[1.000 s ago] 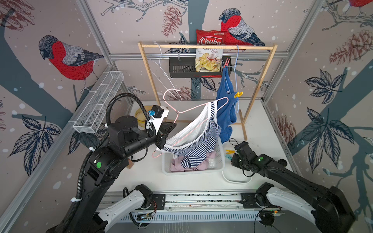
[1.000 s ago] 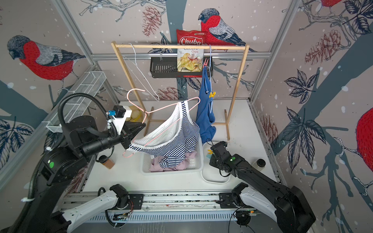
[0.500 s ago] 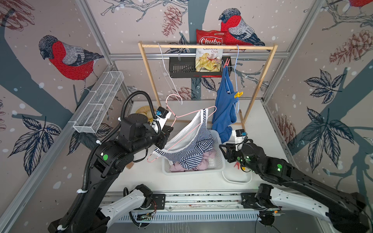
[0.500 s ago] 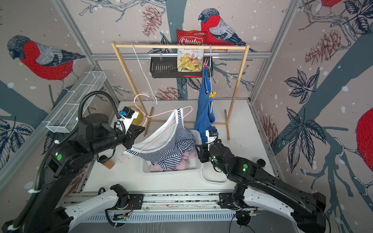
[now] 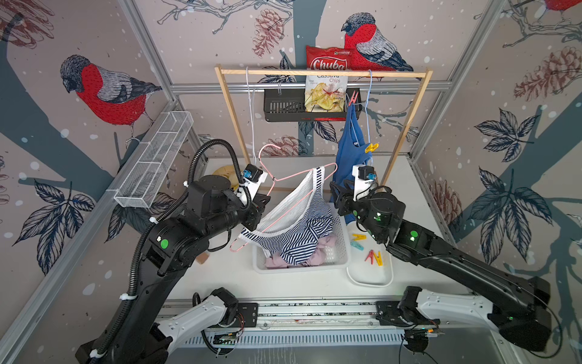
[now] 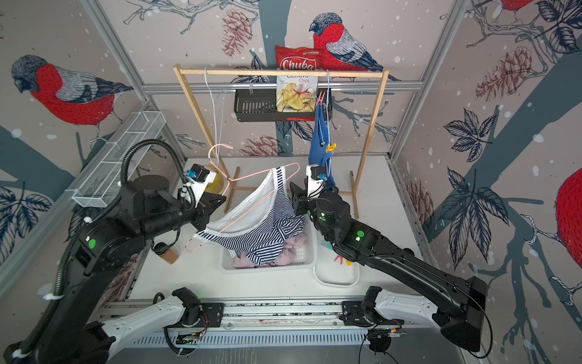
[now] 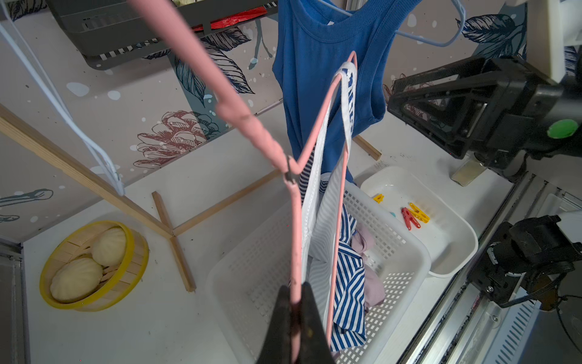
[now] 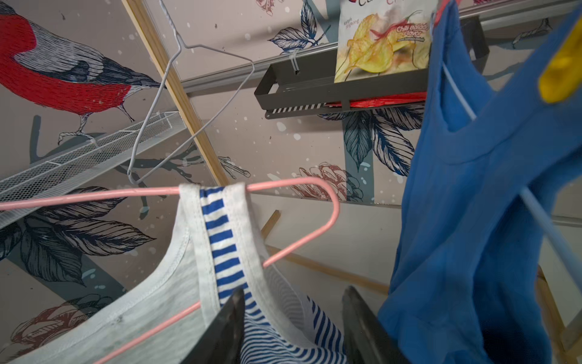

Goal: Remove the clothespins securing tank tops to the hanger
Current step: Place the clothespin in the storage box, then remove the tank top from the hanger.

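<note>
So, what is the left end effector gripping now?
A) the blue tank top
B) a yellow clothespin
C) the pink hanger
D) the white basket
C: the left end effector is shut on the wire of the pink hanger, which carries the striped tank top.

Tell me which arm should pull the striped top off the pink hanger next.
Right. The left hand is shut on the pink hanger, holding it up. The right hand is open and empty, close to where the striped top loops over it.
</note>
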